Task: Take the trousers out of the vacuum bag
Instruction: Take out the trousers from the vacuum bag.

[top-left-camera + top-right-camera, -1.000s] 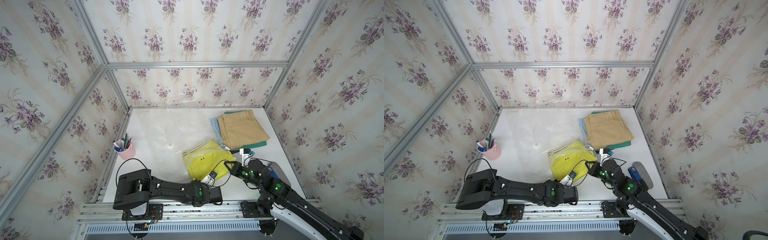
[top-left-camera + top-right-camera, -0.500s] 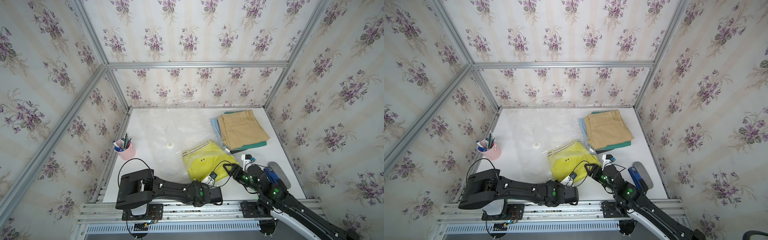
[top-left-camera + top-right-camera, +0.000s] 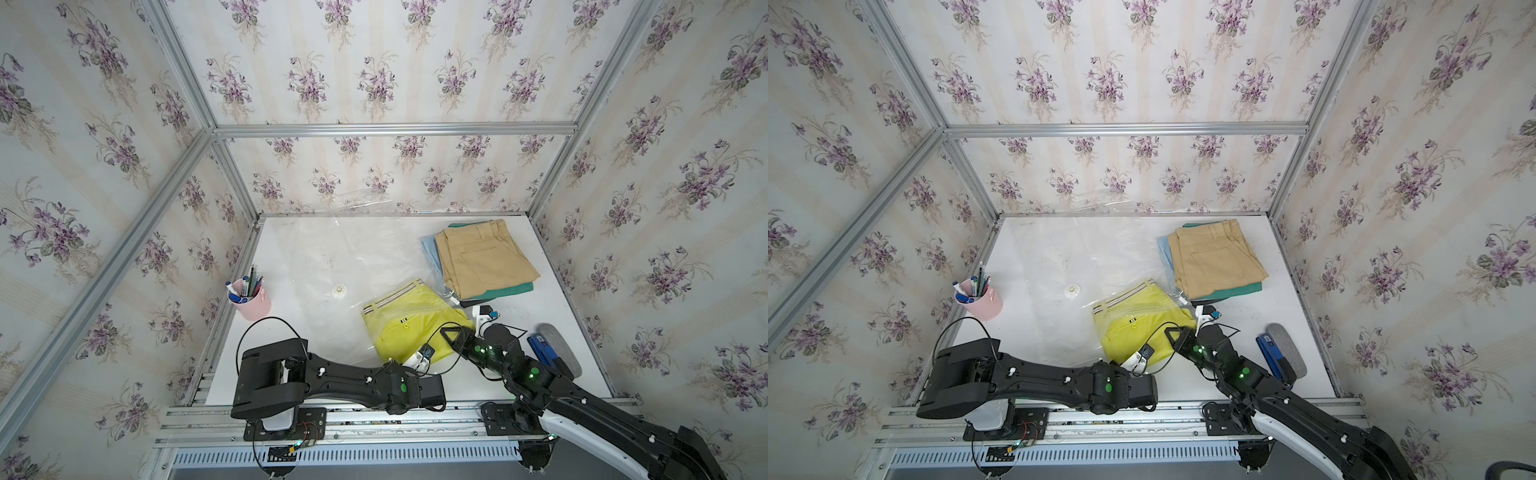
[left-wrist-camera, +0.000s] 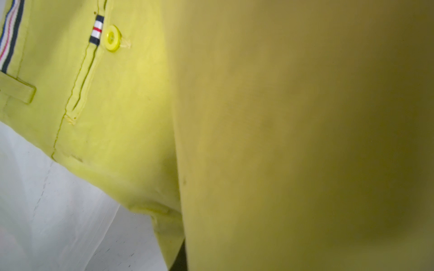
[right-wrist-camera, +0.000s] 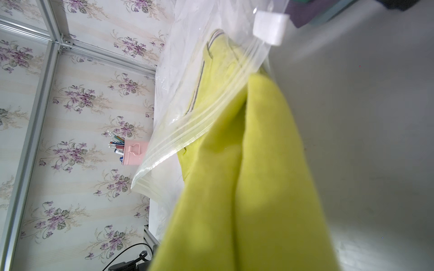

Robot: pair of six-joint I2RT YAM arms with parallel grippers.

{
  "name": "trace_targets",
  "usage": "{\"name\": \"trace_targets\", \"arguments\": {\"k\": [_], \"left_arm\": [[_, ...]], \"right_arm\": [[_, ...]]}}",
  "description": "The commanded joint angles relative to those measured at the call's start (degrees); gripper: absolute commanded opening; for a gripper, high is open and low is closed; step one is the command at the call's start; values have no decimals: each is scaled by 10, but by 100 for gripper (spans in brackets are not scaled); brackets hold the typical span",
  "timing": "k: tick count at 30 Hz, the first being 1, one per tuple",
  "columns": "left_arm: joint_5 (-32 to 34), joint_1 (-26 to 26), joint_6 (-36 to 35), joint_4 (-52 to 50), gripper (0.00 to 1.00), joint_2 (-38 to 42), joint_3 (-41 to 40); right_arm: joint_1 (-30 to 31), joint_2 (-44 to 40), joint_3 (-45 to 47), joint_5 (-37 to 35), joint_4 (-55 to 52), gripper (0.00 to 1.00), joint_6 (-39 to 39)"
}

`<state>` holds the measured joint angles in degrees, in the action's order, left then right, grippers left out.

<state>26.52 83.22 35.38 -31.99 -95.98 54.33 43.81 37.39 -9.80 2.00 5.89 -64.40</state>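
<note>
The yellow trousers (image 3: 409, 322) (image 3: 1138, 328) lie near the table's front middle. Their striped waistband end is still inside the transparent vacuum bag (image 3: 332, 257) (image 3: 1059, 257), and the zip edge crosses them. My left gripper (image 3: 415, 358) (image 3: 1136, 358) sits at their near edge. Its wrist view is filled by yellow cloth (image 4: 117, 93), and it looks shut on that cloth. My right gripper (image 3: 451, 333) (image 3: 1177, 334) is at their near right corner. Bunched yellow cloth (image 5: 258, 164) runs up to it and hides the jaws. Khaki trousers (image 3: 482, 257) top a stack at the back right.
A pink cup (image 3: 253, 301) of pens stands at the left edge. A blue and grey tool (image 3: 552, 349) lies at the front right. The bag's white valve (image 3: 339, 289) is mid-table, and its white slider (image 5: 270, 28) sits by the stack. Papered walls enclose the table.
The right gripper has moved down, onto the near right corner of the yellow trousers, and the right arm has drawn back. The left arm is unchanged.
</note>
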Motion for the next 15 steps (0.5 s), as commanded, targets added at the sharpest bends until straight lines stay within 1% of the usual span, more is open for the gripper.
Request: {"name": "trace_targets", "arguments": {"k": [1, 5, 10, 15], "left_arm": [[25, 6, 4, -5, 0, 11, 19], [53, 17, 0, -50, 0, 26, 52], [64, 23, -31, -94, 0, 64, 96], [65, 25, -71, -144, 0, 107, 137]], "right_arm": [[0, -16, -17, 2, 12, 14, 22], [0, -60, -55, -6, -53, 0, 41], [0, -98, -118, 3, -125, 0, 60], [0, -99, -187, 25, -169, 0, 87]]}}
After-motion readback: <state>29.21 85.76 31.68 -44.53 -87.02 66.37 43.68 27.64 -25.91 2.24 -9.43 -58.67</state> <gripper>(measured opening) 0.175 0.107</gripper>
